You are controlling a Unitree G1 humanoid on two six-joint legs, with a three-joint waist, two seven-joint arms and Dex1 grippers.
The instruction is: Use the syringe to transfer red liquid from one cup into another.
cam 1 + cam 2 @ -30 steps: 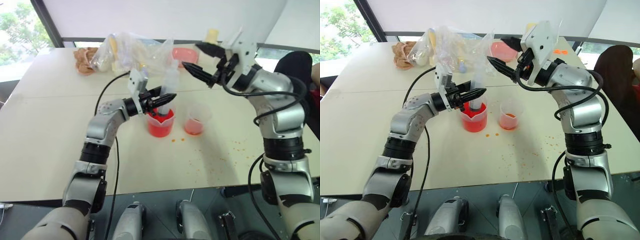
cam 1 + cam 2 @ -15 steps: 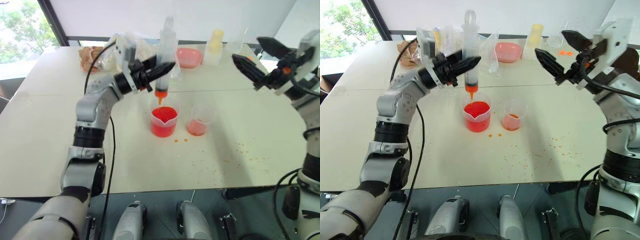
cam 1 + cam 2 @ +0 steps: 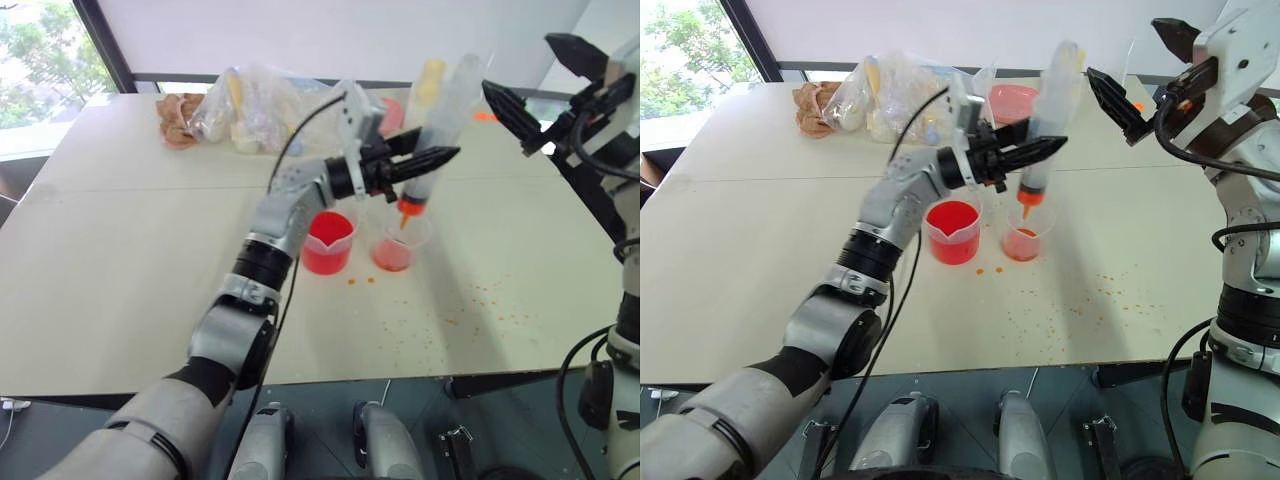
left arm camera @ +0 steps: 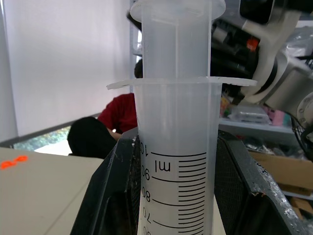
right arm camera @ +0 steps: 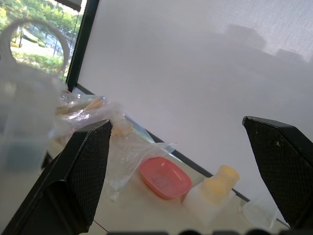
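The clear syringe (image 3: 437,130) is tilted, and its orange tip hangs just above the smaller cup (image 3: 393,255), which holds pale orange-red liquid at its base. My left gripper (image 3: 428,152) is shut on the syringe barrel (image 4: 173,147), with a black finger (image 4: 111,196) on either side. To the left of the cup stands the spouted beaker (image 3: 327,243) with bright red liquid (image 3: 951,214) in it. My right gripper (image 3: 518,62) hovers open, up to the right of the syringe top. Its wrist view shows the fingers (image 5: 84,166) wide apart.
Clear plastic bags (image 3: 255,100) with items lie at the table's far side. A pink bowl (image 5: 165,177) and a yellow-capped bottle (image 5: 215,188) are also there. Orange droplets (image 3: 490,300) speckle the table at right. A person in red (image 4: 122,115) sits beyond the table.
My left gripper lifted the syringe out of the beaker and carried it right, over the smaller cup. The right gripper swung away to the right and stayed open.
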